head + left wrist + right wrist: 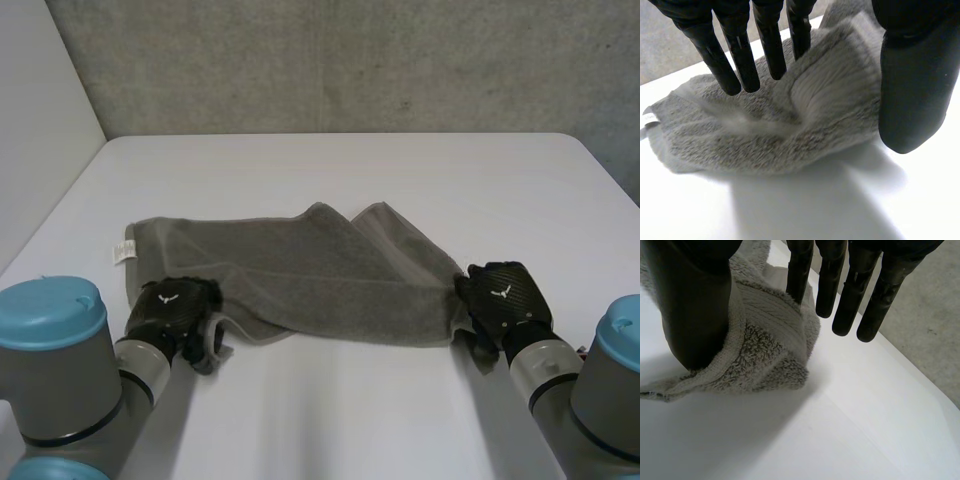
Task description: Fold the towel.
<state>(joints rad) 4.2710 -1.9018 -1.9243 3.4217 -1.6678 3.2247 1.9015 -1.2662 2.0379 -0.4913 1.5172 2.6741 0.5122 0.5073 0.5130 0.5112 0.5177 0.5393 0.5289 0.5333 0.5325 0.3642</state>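
Grey towel [300,270] is pinched at both near corners between thumb and straight fingers of left hand [172,305] and right hand [503,295].

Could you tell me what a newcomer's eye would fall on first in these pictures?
A grey towel lies rumpled, stretched sideways across the white table. A black hand sits at each of its near ends: the left hand at the near left corner, and the right hand pinching the bunched near right end.
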